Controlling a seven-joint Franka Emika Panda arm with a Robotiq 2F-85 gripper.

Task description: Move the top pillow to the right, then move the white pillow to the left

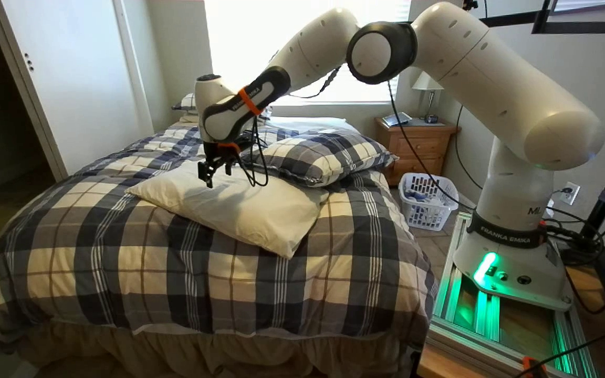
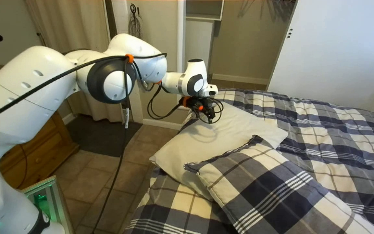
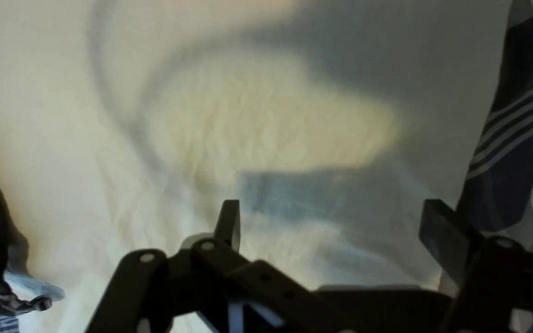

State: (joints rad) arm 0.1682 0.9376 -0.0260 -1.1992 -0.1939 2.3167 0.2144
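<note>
The white pillow (image 1: 260, 207) lies wrinkled and slanted on the plaid bedspread; it also shows in an exterior view (image 2: 219, 146) and fills most of the wrist view (image 3: 271, 115). The top pillow (image 1: 329, 155), plump and plaid, lies beside it and appears to overlap its edge; it also shows in an exterior view (image 2: 268, 185). My gripper (image 1: 218, 176) points down over the white pillow, apart from it, casting a shadow. It shows too in an exterior view (image 2: 210, 117). In the wrist view the fingers (image 3: 331, 219) are wide apart with nothing between them.
The bed (image 1: 176, 268) stands beside the robot base. Another plaid pillow (image 1: 188, 101) and a white pillow (image 1: 308, 124) lie at its far end. A nightstand (image 1: 418, 144) with a lamp and a white laundry basket (image 1: 428, 215) stand beside it. Loose cables (image 2: 161, 113) hang from the wrist.
</note>
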